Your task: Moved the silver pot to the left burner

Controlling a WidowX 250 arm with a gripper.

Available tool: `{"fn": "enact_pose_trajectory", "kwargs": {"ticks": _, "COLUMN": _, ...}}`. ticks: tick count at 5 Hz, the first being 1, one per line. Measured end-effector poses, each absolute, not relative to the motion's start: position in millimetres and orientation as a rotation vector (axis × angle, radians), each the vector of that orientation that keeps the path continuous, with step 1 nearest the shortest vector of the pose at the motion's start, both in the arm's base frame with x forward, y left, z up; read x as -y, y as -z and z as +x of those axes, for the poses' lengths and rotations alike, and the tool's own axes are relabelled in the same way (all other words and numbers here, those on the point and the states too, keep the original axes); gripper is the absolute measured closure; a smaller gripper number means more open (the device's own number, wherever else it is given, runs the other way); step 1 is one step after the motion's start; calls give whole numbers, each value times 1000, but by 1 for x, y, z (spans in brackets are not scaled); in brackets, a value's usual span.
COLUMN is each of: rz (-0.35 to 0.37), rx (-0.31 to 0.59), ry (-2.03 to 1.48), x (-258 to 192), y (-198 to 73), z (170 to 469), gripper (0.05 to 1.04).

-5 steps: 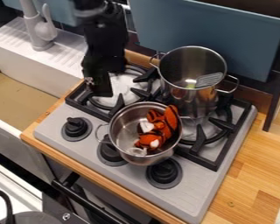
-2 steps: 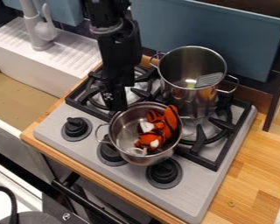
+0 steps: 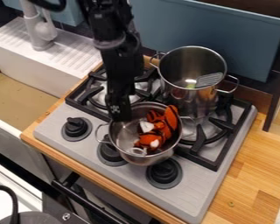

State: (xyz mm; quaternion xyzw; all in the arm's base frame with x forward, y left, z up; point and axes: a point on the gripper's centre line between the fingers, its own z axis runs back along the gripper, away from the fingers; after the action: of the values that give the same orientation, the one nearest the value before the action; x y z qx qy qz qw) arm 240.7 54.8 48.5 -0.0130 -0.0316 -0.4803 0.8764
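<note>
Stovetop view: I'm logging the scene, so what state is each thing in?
Small pot, upright, lidless, holding the orange item
Tall pot, upright, lidless
Slotted utensil, leaning in the tall pot
Left burner, no flame visible
Knobs, settings unclear
Hand, pointing down at the small pot's rim

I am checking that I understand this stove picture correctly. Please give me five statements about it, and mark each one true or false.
1. The small pot holds an orange item with dark stripes. True.
2. The gripper is above the sink. False: the gripper is at the rim of the small pot.
3. A slotted gray utensil is in the tall pot. True.
4. The tall pot stands on the picture's left side of the stove. False: it stands on the right side.
5. The small pot is centered on the left burner. False: it stands off that burner, toward the knobs.
</note>
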Motion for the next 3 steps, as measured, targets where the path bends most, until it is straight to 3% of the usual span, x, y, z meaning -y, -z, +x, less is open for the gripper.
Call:
{"fn": "enact_pose_trajectory", "kwargs": {"ticks": 2, "rz": 9, "rx": 65, "ry": 914, "x": -53, "y": -42, "z": 240, "gripper": 85}}
{"fn": "enact_pose_trajectory", "kwargs": {"ticks": 3, "rz": 22, "rx": 76, "ry": 897, "x": -52, "y": -42, "z": 242, "gripper": 147}}
